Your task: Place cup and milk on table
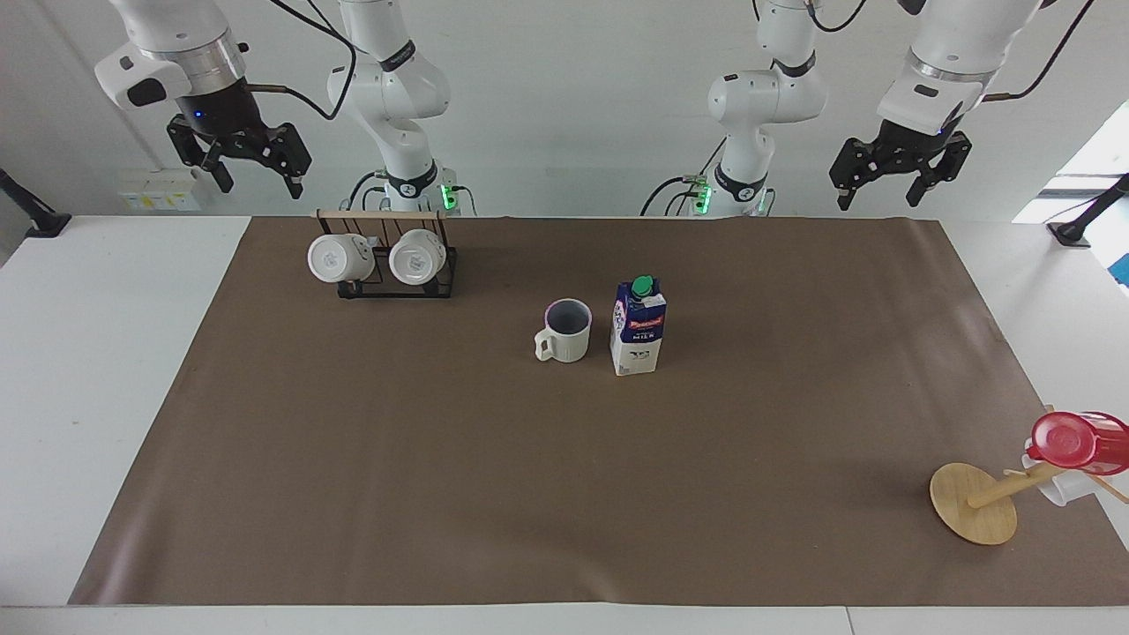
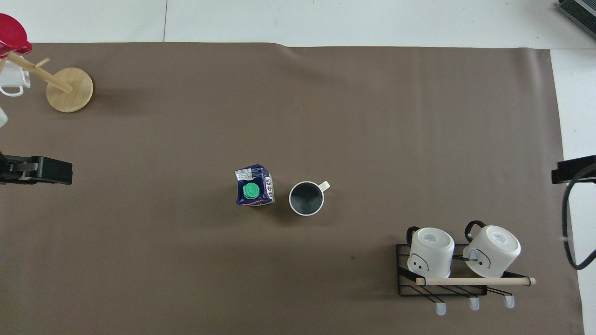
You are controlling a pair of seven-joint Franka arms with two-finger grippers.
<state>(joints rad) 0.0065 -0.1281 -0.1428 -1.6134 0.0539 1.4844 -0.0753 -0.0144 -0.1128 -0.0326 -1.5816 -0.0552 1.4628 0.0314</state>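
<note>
Upright, smooth ceramic cup [image 1: 564,330] beside boxy milk [image 1: 638,325], both pincers spread wide, empty

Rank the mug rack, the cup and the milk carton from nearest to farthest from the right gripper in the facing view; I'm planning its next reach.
From the right gripper, raised at its own end of the table:
1. Mug rack, just below it.
2. Cup, mid-mat, beside the carton.
3. Milk carton, mid-mat, toward the left arm's end.
</note>
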